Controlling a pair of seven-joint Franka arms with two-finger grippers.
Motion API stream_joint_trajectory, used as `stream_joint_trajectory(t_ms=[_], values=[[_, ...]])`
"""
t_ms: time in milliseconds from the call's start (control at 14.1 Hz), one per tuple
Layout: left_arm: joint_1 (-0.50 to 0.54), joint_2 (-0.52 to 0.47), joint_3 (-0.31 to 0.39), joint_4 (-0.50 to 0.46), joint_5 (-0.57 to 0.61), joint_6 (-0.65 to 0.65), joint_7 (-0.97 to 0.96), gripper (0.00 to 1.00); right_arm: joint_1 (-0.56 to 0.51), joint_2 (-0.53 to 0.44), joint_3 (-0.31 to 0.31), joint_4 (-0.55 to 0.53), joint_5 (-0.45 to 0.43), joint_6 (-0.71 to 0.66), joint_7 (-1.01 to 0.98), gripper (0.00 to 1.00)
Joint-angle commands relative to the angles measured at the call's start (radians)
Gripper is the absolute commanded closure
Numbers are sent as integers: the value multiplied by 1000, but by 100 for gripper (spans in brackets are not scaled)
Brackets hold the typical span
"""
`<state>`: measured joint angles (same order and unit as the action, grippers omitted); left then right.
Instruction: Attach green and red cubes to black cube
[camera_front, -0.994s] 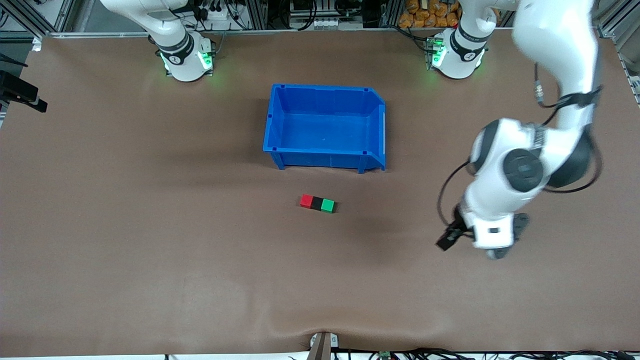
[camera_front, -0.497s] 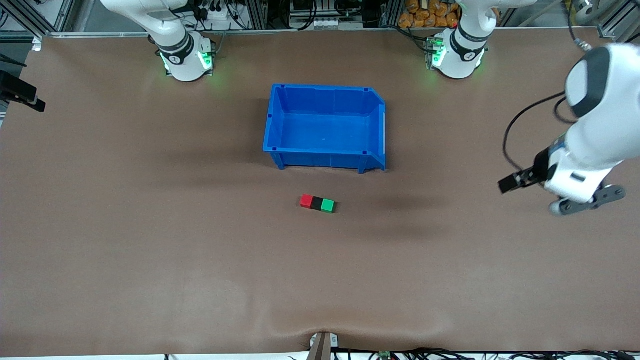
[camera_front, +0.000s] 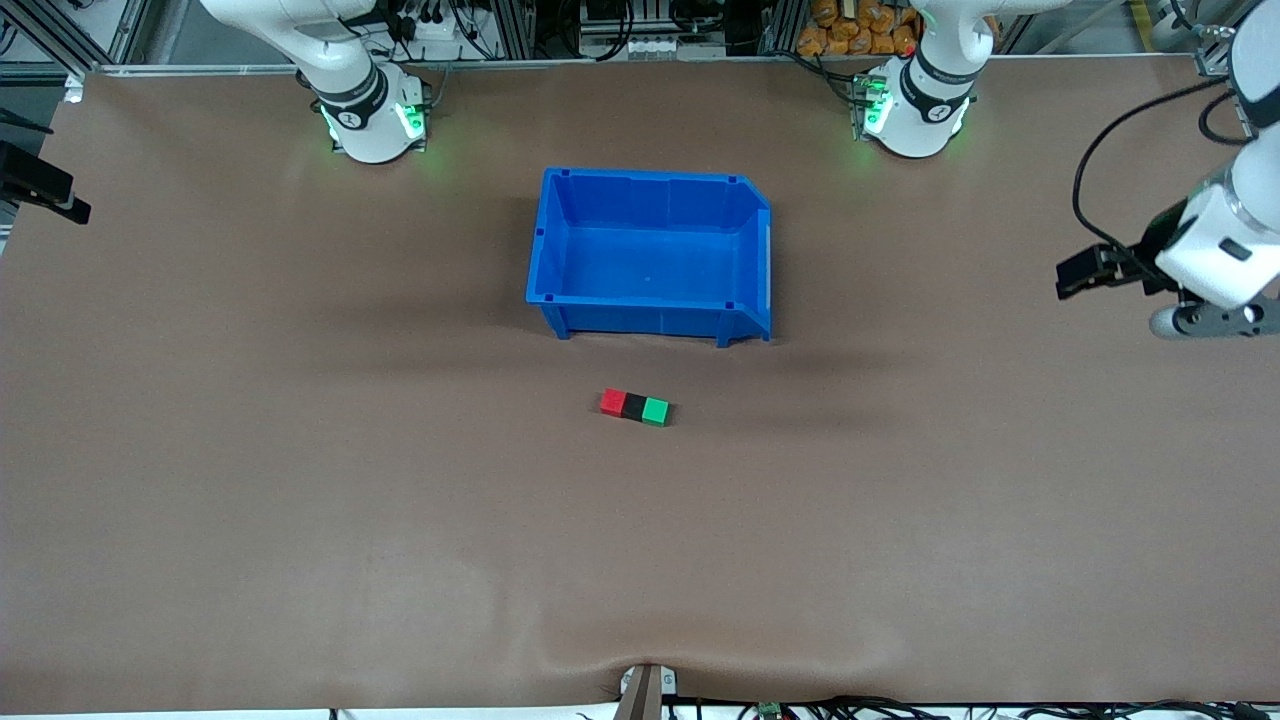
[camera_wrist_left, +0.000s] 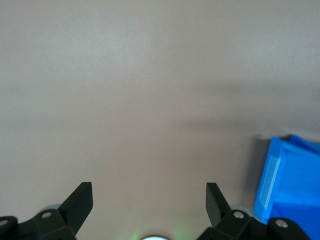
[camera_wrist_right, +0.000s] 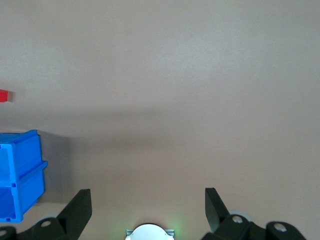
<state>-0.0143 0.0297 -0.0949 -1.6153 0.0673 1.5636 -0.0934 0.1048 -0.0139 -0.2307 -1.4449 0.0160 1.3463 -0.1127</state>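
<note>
Where the high front camera looks down, the brown desk (camera_front: 300, 500) has three little cubes in a row near its middle. The red cube (camera_front: 613, 402) touches the black cube (camera_front: 634, 405), and the green cube (camera_front: 655, 411) touches the black cube too, so the black one sits between them. The red one is toward the right arm's end and the green one toward the left arm's end. The blue bin (camera_front: 563, 240) stands just farther from the camera than the row, and nothing is in it. The left pincer (camera_front: 1205, 320) hangs in the air over the left arm's end of the desk, well apart from the cubes. Of the right arm only the base and the black fingers show here, and it waits.

In the left wrist view, the left pincer (camera_wrist_left: 149, 200) has its two black fingers (camera_wrist_left: 77, 205) spread wide with nothing between them. Only bare desk lies under it, and a corner of the blue bin (camera_wrist_left: 287, 185) shows at the edge.

In the right wrist view, the right pincer (camera_wrist_right: 148, 201) is spread wide too and grips nothing. It is over bare desk. A side of the blue bin (camera_wrist_right: 20, 170) shows, and a bit of the red cube (camera_wrist_right: 3, 95) peeks in at the edge.
</note>
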Motion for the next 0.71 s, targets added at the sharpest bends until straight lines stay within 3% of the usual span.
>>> stream_joint_trajectory(t_ms=[0, 355, 639], values=[[-29, -30, 6, -3, 0, -34, 91, 0, -2, 5, 1, 18, -10, -16, -13, 0], [-19, -27, 9, 86, -24, -115, 127, 0, -2, 6, 1, 18, -5, -21, -13, 0], [-19, -28, 7, 91, -26, -123, 129, 0, -5, 6, 1, 18, -1, -21, -13, 0]])
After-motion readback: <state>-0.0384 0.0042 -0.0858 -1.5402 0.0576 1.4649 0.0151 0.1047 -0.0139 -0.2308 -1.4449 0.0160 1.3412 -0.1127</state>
